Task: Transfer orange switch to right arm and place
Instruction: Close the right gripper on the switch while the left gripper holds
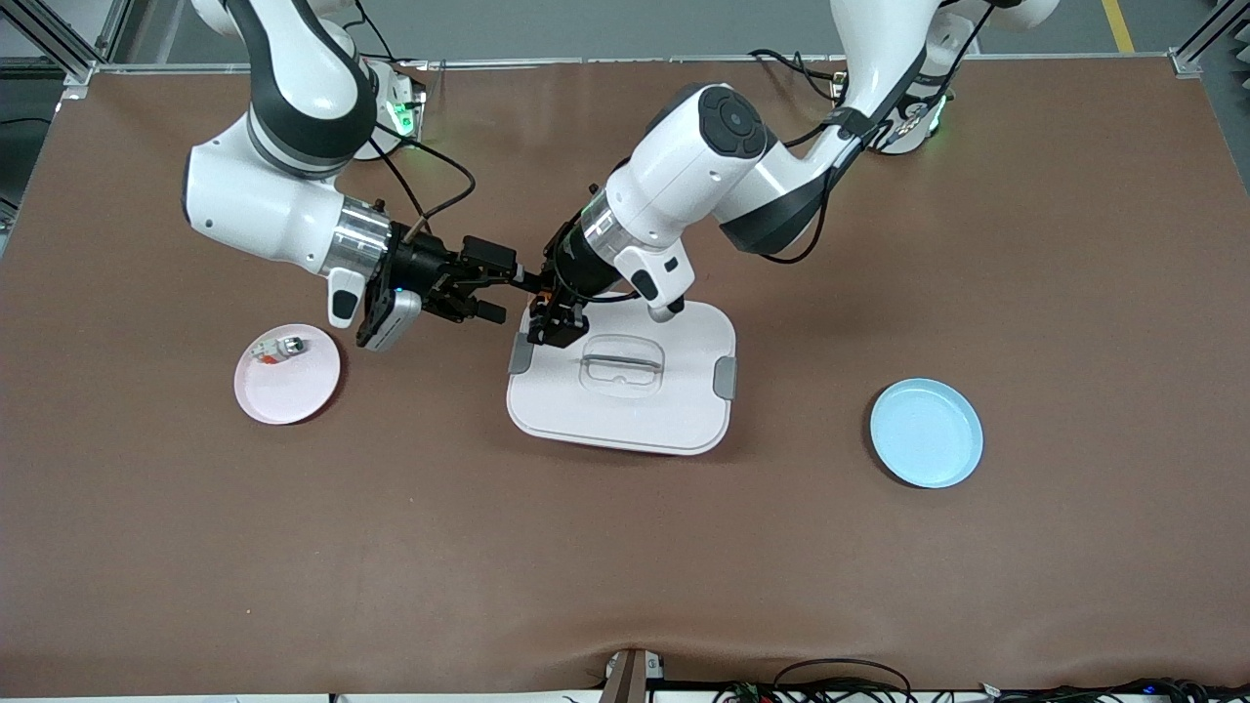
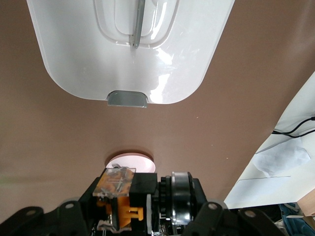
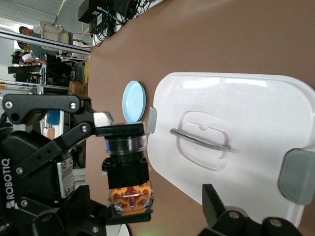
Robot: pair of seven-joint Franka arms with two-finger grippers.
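The switch (image 3: 127, 169) is pinched in the left gripper (image 1: 547, 305), at 3 o'clock of the right gripper (image 1: 500, 289), whose jaws are spread.

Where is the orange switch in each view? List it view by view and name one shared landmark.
Front view: the orange switch is in the air between the two arms' wrists, near a corner of the white lid.
Left wrist view: clamped in the left pincer.
Right wrist view: held up in front of the open right pincer, beside the lid.
Shared landmark: the white lid.
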